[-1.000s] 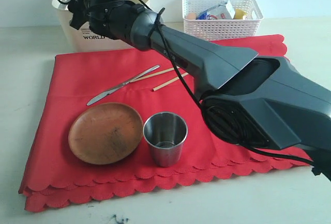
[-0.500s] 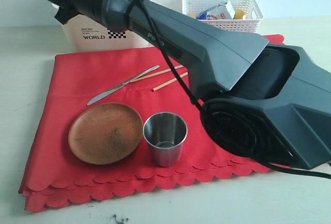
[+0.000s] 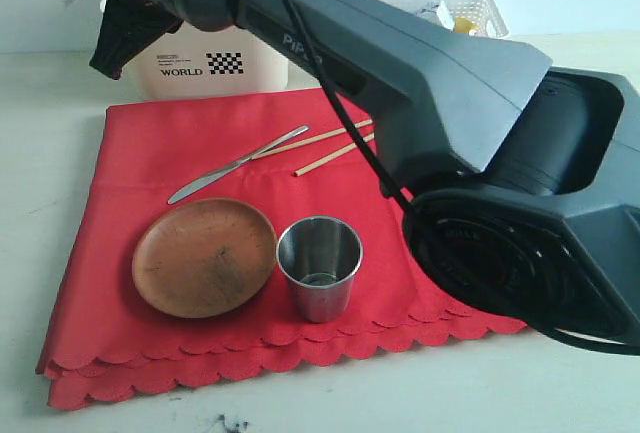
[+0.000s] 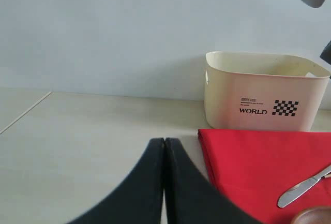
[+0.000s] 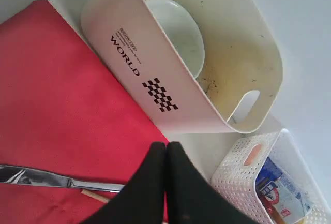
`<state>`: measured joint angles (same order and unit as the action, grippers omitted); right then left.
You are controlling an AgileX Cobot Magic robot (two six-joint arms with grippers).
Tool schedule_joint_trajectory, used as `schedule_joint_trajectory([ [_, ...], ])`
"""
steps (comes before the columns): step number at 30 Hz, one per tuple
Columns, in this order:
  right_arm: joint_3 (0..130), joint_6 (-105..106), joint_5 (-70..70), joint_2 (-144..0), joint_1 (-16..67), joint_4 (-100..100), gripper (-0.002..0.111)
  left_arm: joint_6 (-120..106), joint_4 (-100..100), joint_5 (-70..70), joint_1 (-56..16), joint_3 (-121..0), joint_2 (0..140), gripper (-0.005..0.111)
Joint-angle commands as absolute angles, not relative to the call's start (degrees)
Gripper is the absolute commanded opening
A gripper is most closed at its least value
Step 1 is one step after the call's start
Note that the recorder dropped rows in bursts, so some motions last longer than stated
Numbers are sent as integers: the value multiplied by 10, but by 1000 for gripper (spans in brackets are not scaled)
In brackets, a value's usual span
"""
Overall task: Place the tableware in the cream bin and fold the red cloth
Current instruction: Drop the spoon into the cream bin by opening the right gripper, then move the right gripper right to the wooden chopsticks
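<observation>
Red cloth (image 3: 130, 143) is lying spread over the table (image 3: 40, 133), with two scalloped hems showing along its near edge. Reading the exterior view as a clock face centred on the cup (image 3: 320, 268), the cup is standing upright on the cloth near the front hem. The plate (image 3: 205, 256) is sitting just beside it at 9 o'clock. The knife (image 3: 235, 165) is lying slantwise at 11 o'clock, beyond the plate. The two chopsticks (image 3: 325, 150) are lying side by side at 12 o'clock, one of them reaching the knife's far end. The bin (image 3: 215, 63) is standing off the cloth at 11 o'clock, just past the far hem. The basket (image 3: 480, 8) is sitting at 1 o'clock, mostly hidden behind the right arm (image 3: 450, 103), which is stretching across the scene toward the bin.

The right gripper (image 5: 165, 149) is hanging high by the bin's 9 o'clock end, its fingers pressed together with nothing between them. Its wrist camera is showing the bowl (image 5: 176, 32) lying inside the bin and a carton (image 5: 282, 188) in the basket.

The left gripper (image 4: 164, 146) is hovering over bare table near the cloth's edge, fingers clenched and empty.
</observation>
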<state>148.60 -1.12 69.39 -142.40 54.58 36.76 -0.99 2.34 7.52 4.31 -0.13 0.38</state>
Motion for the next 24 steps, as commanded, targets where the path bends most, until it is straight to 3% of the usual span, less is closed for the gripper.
schedule_joint_trajectory([
  [1,1491,0,700,-1399,545,361,0,-12,23,73,39,0,0,2],
  [24,1483,64,700,-1367,515,199,0,-12,23,73,39,0,0,2],
])
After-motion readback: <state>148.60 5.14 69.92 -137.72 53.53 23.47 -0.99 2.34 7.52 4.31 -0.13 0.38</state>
